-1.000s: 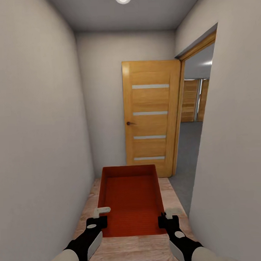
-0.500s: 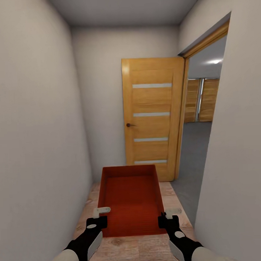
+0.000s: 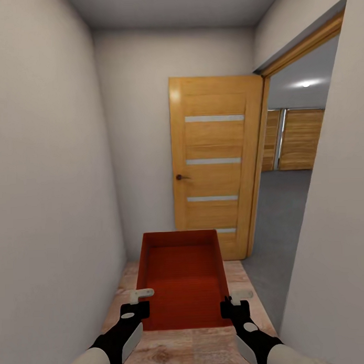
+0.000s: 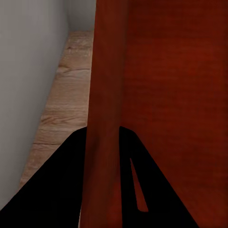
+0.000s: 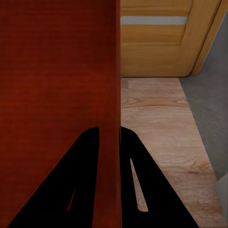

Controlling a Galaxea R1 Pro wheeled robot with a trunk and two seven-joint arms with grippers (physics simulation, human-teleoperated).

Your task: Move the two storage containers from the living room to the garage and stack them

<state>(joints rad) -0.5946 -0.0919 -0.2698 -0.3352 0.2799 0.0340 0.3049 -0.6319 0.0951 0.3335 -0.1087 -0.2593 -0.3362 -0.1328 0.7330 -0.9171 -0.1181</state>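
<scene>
The left gripper (image 3: 138, 301) is clamped over the left wall of the storage container (image 3: 181, 276); in its wrist view the two dark fingers (image 4: 61, 190) sit one on each side of the orange-red wall, pinching it near the box's near corner. The container hangs between the two grippers, held ahead of them and above the light wood plank floor (image 3: 177, 350) of a narrow passage. It looks rigid and light: an open, straight-walled box with thin walls that suit a pinch from above, and one grip on each long side should keep it from twisting (a single-sided hold would likely let it swing). No second box is nested inside. The right gripper (image 3: 236, 300) is likewise closed on the right wall, fingers (image 5: 140, 190) straddling it. Beyond it, ahead and to the right, stands an open wooden door (image 3: 215, 165), with grey floor (image 3: 278, 226) past the doorway.
</scene>
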